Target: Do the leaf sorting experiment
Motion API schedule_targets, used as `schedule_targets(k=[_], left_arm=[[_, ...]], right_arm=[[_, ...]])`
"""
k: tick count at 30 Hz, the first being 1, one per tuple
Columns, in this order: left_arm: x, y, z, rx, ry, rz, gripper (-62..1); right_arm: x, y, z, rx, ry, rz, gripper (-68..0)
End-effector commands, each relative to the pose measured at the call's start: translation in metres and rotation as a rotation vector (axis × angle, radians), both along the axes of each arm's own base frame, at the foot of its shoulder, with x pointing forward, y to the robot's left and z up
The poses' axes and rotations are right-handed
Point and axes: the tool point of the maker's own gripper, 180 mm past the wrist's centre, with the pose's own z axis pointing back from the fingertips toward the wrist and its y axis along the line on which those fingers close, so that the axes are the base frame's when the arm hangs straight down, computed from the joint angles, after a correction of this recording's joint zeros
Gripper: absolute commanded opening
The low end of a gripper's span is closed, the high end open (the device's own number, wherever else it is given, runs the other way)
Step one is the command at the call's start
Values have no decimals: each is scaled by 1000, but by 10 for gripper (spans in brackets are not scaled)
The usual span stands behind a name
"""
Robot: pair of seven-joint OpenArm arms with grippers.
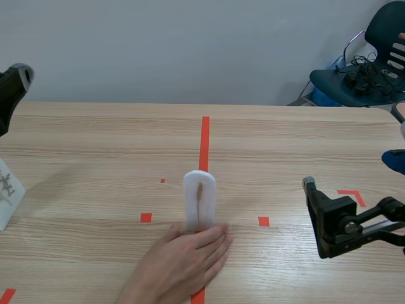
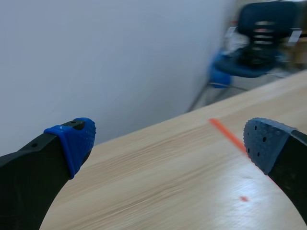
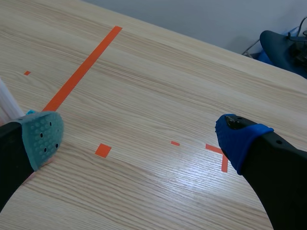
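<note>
A white oblong pad [image 1: 199,197] sits on the centre tape line, with a small brown leaf [image 1: 199,191] on it. A person's hand [image 1: 183,261] rests flat on the table, touching the pad's near end. My right gripper [image 1: 318,216] hovers low, to the right of the pad; in the right wrist view this gripper [image 3: 141,139] is open with nothing between its fingers, and the pad's edge [image 3: 6,105] shows beside one finger. My left arm [image 1: 12,88] is raised at the far left. The left gripper [image 2: 168,143] is open, empty, and faces the table's far edge.
A white card or stand [image 1: 7,193] with a dark print sits at the table's left edge. A dark blue chair [image 1: 367,69] with cables stands beyond the table's far right corner. A blue object [image 1: 395,159] shows at the right edge.
</note>
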Motion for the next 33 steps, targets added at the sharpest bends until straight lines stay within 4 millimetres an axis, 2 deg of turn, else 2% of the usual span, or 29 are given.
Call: schedule_targets(k=[1, 3, 5, 12, 16, 20, 27, 33], left_arm=[[-12, -20, -10, -19, 46, -79, 14], [-30, -46, -15, -33, 87, -189, 14], [-42, -58, -23, -57, 125, -228, 14], [-57, -57, -62, -84, 227, -179, 14], [-59, -54, -75, -86, 264, -170, 14], [-60, -52, -80, -64, 273, -166, 14], [-60, -52, -80, -64, 272, -163, 14], [-59, -51, -80, -64, 272, -159, 14]], right_arm=[[4, 2, 11, -3, -42, 13, 4], [4, 2, 11, -3, -42, 13, 4], [4, 2, 11, -3, -42, 13, 4], [6, 6, 6, -8, -4, 39, 4], [11, 27, -3, -11, 53, 176, 4], [19, 49, -11, 5, 66, 316, 4], [39, 81, -45, 78, 75, 444, 4], [43, 123, -82, 77, 93, 558, 4]])
